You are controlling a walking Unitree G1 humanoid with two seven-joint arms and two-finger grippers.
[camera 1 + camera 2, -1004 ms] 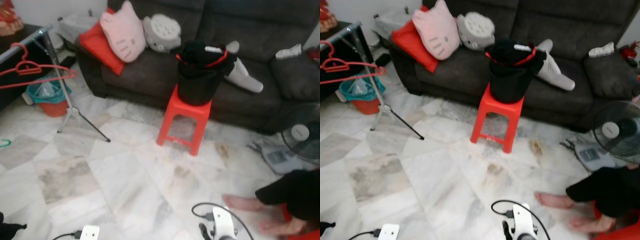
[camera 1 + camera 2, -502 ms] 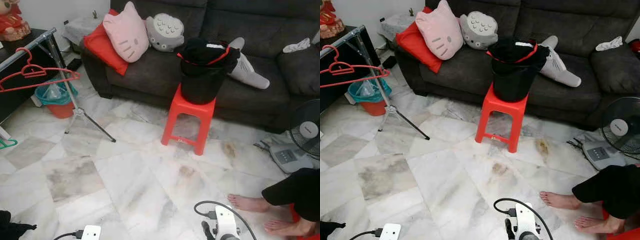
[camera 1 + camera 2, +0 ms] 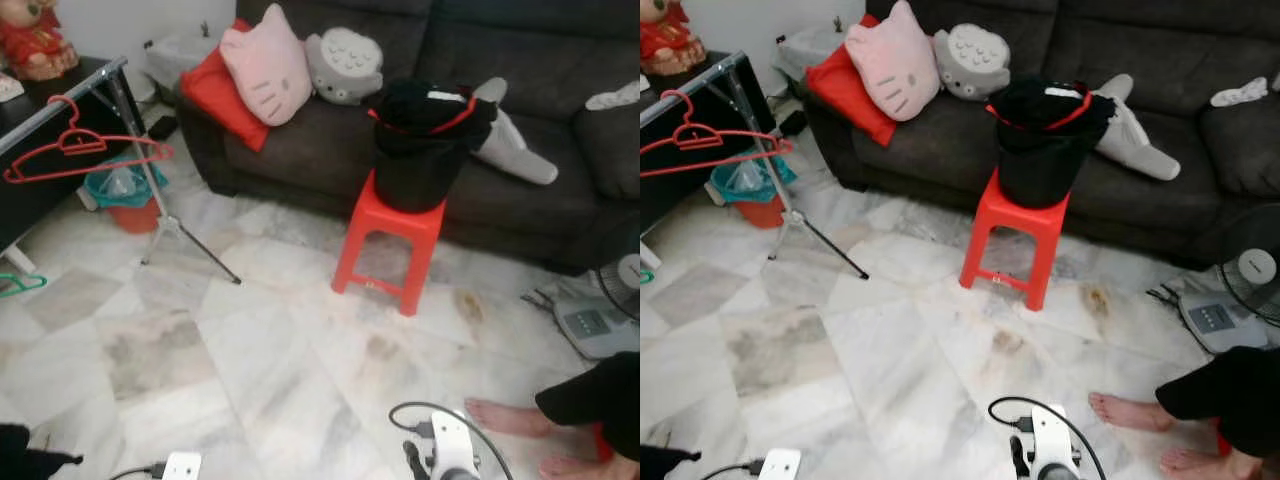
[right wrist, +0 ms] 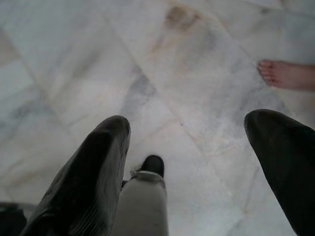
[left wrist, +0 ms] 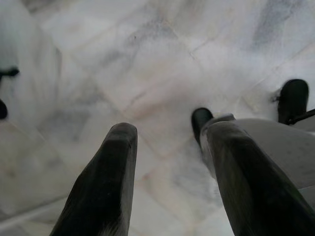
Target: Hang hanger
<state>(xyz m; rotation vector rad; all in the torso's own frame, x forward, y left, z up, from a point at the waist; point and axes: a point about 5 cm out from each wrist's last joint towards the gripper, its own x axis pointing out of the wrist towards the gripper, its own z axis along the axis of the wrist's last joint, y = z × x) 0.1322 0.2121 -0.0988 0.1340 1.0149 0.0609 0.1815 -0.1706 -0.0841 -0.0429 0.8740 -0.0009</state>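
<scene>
Red hanger on rack — no legible writing.

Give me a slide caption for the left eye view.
Red hanger hangs on a metal rack left of a dark sofa; black bucket sits on a red stool.

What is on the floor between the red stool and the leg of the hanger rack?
Bare marble floor separates the red stool from the rack, seen in both eye views.
</scene>
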